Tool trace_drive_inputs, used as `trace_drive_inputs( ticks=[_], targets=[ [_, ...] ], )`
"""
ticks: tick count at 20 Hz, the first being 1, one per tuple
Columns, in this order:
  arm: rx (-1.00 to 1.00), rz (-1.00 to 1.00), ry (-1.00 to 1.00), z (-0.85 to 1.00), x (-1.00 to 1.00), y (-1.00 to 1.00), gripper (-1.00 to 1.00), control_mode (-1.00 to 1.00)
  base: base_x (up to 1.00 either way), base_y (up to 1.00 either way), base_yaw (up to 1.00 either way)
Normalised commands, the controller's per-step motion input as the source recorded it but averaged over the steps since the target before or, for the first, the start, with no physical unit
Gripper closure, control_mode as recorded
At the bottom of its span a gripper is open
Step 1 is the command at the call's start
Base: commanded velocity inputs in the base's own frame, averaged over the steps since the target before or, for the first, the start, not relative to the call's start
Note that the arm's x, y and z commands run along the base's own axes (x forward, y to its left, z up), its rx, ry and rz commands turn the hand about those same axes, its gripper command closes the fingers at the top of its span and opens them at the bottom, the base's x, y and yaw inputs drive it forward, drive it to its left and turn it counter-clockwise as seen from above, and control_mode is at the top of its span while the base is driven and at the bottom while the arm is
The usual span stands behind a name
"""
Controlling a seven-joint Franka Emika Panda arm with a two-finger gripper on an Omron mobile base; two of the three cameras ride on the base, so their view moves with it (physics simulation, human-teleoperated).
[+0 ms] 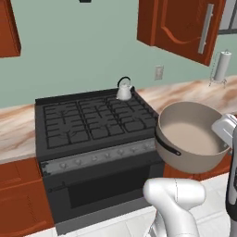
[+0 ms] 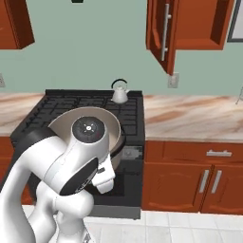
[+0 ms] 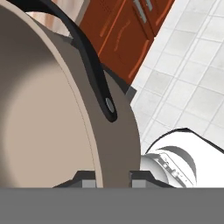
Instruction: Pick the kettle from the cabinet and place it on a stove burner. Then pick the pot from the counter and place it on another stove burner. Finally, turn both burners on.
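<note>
- Pot (image 1: 192,136) rim pinched between tool (image 3: 112,181) fingers, held tilted off stove's (image 1: 92,120) front right corner.
- Kettle (image 1: 124,89) sits on stove's back right burner.

1. Arm (image 2: 61,166): glossy white shell of rounded, tube-like links with bulging elbow housings.
2. Joints: dark grey to black bands and recesses between the white links.
3. Joint cap (image 2: 88,128): round black disc with a small pale centre mark and tiny dots around it, ringed in white.
4. Lower link (image 1: 175,196): smooth white rounded housing with a grey seam.
5. Claw (image 3: 112,183): two small dark grey finger tips with lighter grey pads.
</note>
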Motion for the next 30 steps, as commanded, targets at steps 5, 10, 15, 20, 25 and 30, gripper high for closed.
trace_drive_inputs(
  ticks=[5, 10, 15, 20, 25, 30],
  targets=[
    [0.0, 0.0, 0.0, 0.0, 0.0, 0.0, 1.0, 1.0, 0.08, 0.49, -0.12],
    [0.0, 0.0, 0.0, 0.0, 0.0, 0.0, 1.0, 1.0, 0.24, 0.44, -0.09],
    [0.0, 0.0, 0.0, 0.0, 0.0, 0.0, 1.0, 1.0, 0.38, 0.4, -0.03],
    [0.0, 0.0, 0.0, 0.0, 0.0, 0.0, 1.0, 1.0, 0.45, 0.36, 0.0],
    [0.0, 0.0, 0.0, 0.0, 0.0, 0.0, 1.0, 1.0, 0.29, 0.25, -0.01],
    [0.0, 0.0, 0.0, 0.0, 0.0, 0.0, 1.0, 1.0, 0.14, 0.21, -0.09]
  ],
)
